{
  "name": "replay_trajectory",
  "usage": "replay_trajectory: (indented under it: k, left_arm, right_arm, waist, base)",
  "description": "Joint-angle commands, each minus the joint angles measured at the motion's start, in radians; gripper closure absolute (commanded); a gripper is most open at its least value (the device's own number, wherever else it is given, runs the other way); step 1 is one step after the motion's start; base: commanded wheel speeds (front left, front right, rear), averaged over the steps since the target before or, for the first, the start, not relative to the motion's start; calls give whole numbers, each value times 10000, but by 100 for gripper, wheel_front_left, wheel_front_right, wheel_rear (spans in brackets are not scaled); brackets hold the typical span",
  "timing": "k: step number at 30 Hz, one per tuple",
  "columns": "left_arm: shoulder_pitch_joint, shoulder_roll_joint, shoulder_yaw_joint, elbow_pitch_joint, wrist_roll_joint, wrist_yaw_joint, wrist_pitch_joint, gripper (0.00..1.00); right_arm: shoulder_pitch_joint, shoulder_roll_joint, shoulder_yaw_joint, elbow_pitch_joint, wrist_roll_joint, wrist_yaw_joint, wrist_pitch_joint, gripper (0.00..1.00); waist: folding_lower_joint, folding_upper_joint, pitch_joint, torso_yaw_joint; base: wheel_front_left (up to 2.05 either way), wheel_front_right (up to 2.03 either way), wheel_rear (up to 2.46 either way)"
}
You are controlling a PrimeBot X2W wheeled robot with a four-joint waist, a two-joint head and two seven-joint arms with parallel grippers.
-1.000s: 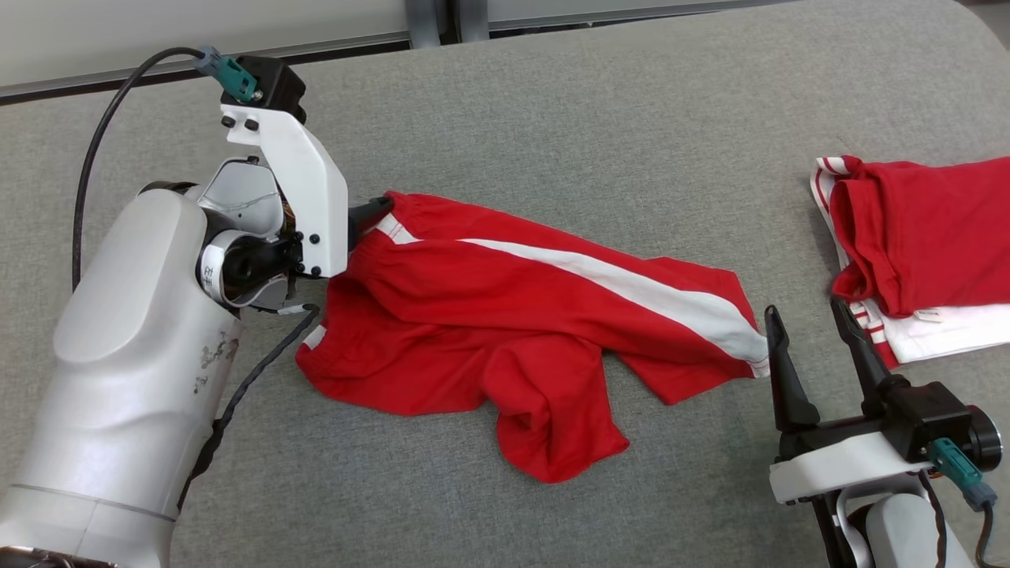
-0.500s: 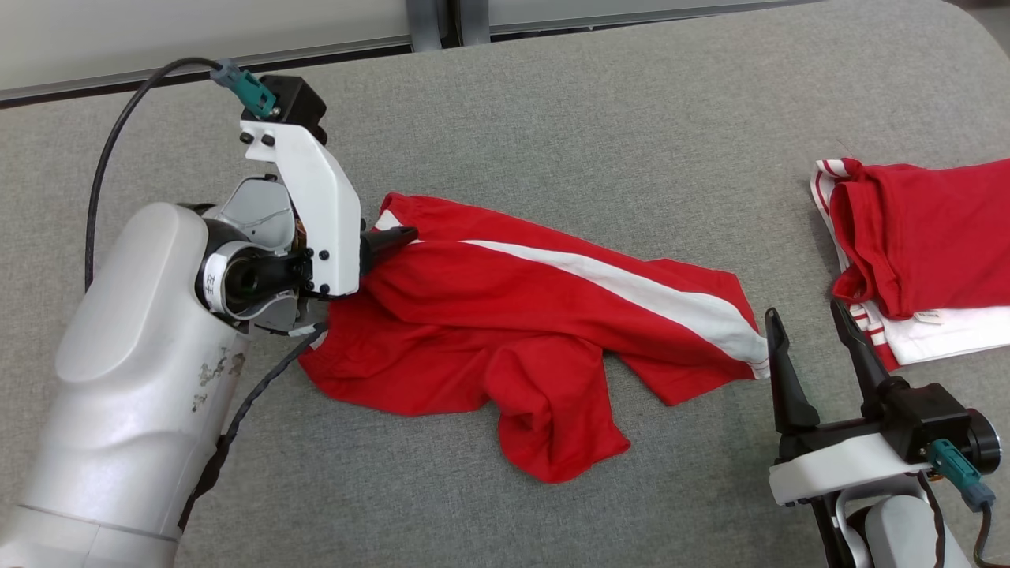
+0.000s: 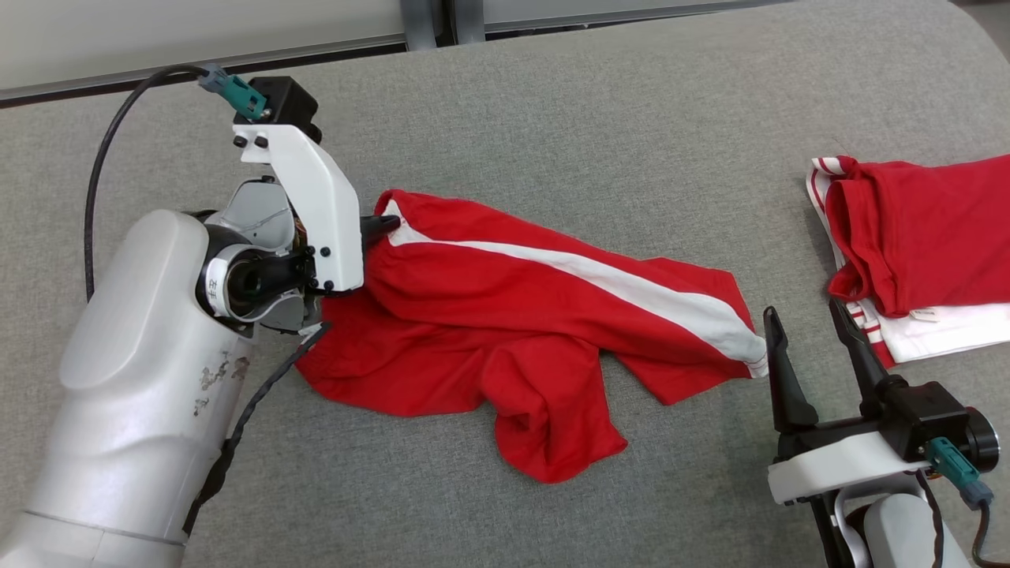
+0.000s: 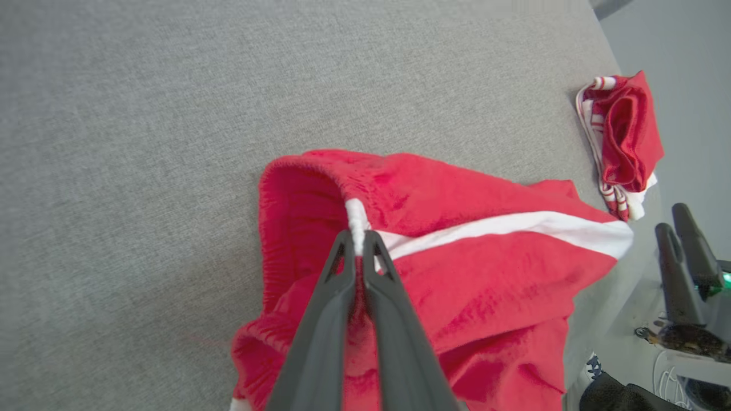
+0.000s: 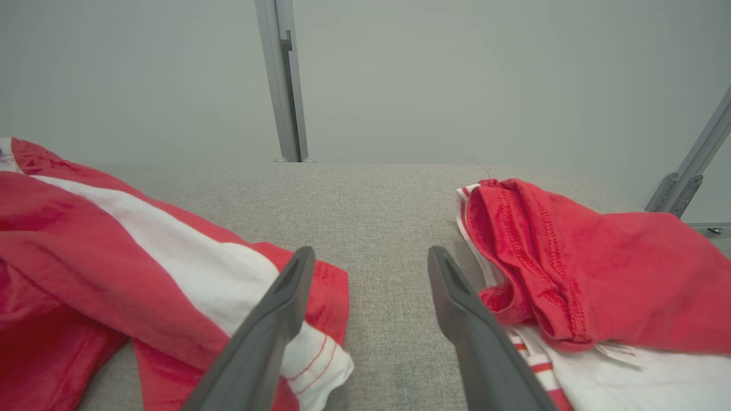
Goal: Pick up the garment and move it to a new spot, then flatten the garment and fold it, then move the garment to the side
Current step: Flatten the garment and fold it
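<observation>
A: State of left gripper [image 4: 358, 235]?
B: Pinched onto garment [image 3: 505, 315] waistband, left side. Garment sprawls mid-table [image 3: 631, 118].
A: And right gripper [image 3: 803, 309]?
B: Fingers spread, empty, near right, beside the hem.

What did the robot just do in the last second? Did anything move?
The left pincer shifted slightly along the waistband of the red shorts with a white side stripe and closed on it, pinching the cloth there. The right pincer stayed open beside the leg hem; the folded red-and-white clothes pile and the grey padded table did not change.
</observation>
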Motion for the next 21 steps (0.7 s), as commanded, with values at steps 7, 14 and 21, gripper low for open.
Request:
replay_trajectory:
  k: [7, 14, 21]
  left_arm:
    - [-27, -35, 349, 63, -212, -86, -675, 100]
    - [194, -76, 357, 172, -296, -185, -961, 100]
    - [239, -116, 281, 176, -304, -234, -1094, 100]
  right_arm:
    - [254, -296, 557, 360, 274, -9, -55, 0]
    - [236, -843, 1297, 988, 430, -9, -54, 0]
    - [-115, -1205, 1642, 1093, -227, -9, -54, 0]
  waist:
    - [0, 0, -330, 81]
    - [0, 0, -557, 202]
    - [0, 0, -587, 289]
  base:
    - [0, 0, 0]
    - [0, 0, 0]
    - [0, 0, 0]
